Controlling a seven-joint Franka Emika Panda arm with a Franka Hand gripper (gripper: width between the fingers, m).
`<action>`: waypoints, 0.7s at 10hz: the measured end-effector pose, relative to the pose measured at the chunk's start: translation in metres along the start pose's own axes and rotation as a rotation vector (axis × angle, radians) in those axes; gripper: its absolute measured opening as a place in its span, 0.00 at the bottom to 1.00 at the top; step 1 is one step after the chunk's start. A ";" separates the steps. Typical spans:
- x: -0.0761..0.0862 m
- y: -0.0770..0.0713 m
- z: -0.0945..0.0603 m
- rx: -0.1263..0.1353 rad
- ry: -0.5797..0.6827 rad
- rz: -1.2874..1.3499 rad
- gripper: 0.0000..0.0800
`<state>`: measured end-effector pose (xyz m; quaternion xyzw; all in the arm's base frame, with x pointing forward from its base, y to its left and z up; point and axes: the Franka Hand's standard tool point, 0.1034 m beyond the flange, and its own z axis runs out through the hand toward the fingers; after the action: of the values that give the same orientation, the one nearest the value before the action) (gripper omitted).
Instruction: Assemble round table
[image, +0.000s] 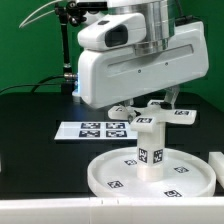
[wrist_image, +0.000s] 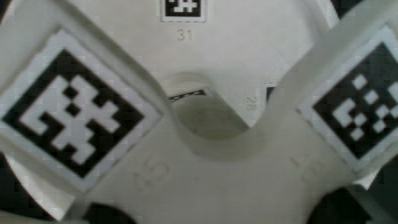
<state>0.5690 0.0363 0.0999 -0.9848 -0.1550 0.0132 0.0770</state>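
Observation:
The large rimmed round disc (image: 110, 178) lies flat at the front of the black table. The short cylindrical leg (image: 150, 150) stands upright at its middle, a tag on its side. The cross-shaped foot (image: 178, 114) sits level at the leg's top, under my gripper (image: 150, 104). In the wrist view the foot (wrist_image: 71, 100) fills the frame, with tagged arms and a rounded notch between them. The centre of the foot is between my dark fingertips (wrist_image: 107, 213). My gripper (wrist_image: 222, 210) is shut on it. Whether the foot touches the leg top is hidden.
The marker board (image: 98, 129) lies flat behind the disc toward the exterior view's left. A white piece (image: 216, 162) shows at the exterior view's right edge. A black stand with cables (image: 70, 45) rises at the back.

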 end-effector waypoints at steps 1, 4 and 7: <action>0.000 0.000 0.000 0.002 0.004 0.094 0.56; 0.001 -0.001 0.001 0.022 0.013 0.360 0.56; 0.005 -0.002 0.001 0.047 0.045 0.642 0.56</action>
<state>0.5727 0.0397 0.0994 -0.9814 0.1657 0.0188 0.0951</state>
